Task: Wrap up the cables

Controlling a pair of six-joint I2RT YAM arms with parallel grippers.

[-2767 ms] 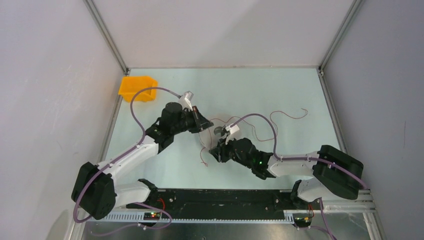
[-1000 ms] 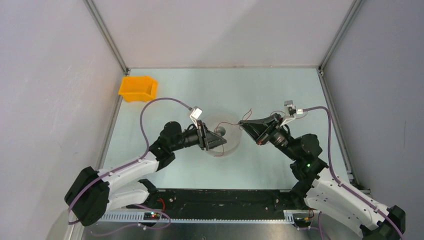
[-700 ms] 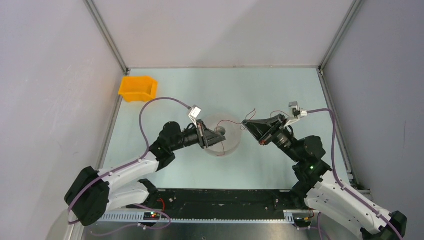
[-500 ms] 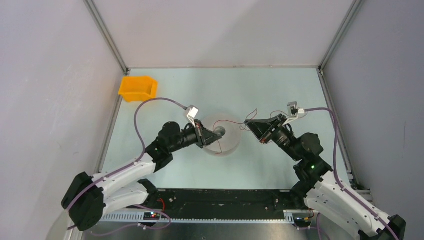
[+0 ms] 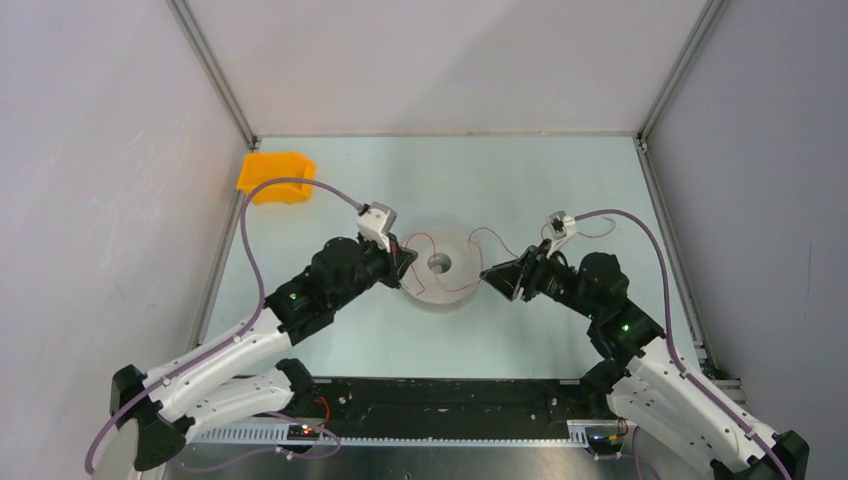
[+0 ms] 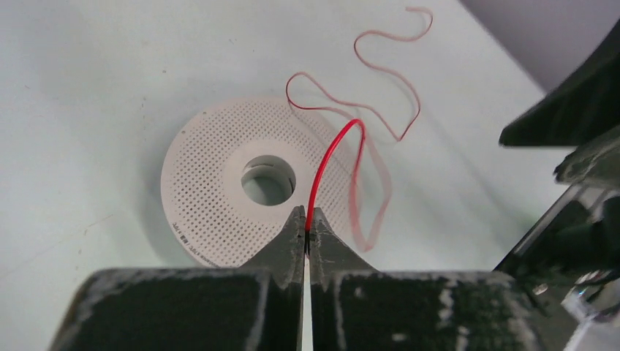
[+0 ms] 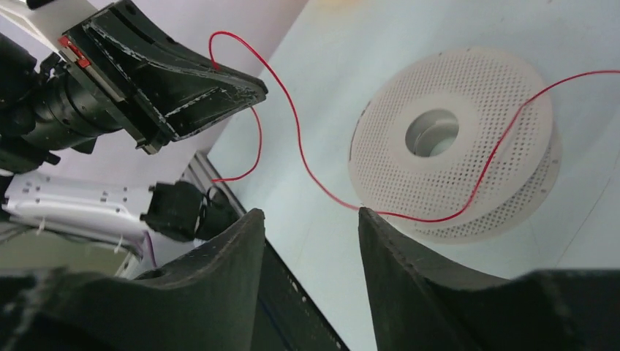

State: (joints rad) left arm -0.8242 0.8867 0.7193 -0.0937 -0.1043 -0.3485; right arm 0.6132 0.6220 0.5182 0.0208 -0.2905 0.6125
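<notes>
Nearest the bases, both arms are reaching inward over the pale table (image 5: 560, 170), their tips facing each other across a white spool (image 6: 212, 183).

The left gripper (image 6: 305, 219) is pressing its jaws tight together on a thin red cable (image 6: 329, 146), pinching it right at the fingertips. The tips are hanging well above the spool, off to one side. From that pinch the cable is rising in an arch over the spool's perforated top, then dropping back toward the rim on the right arm's side.

The right gripper (image 7: 307, 216) is holding its jaws apart, with a clear gap between them and nothing inside it. It is hanging well above the spool on the opposite side from the left gripper. In the right wrist view the cable is running across in front of those open fingertips and along the spool's edge. It appears to be lying just beyond the tips rather than between them, though the angle makes that hard to judge.

The spool is lying flat, its centre hole facing up, between the two grippers.

Past the spool, the loose length of cable is curling in slack waves on the table, trailing away toward the far right.

Farthest off, a yellow bin (image 5: 280, 165) is sitting in the back left corner, well apart from everything else.
</notes>
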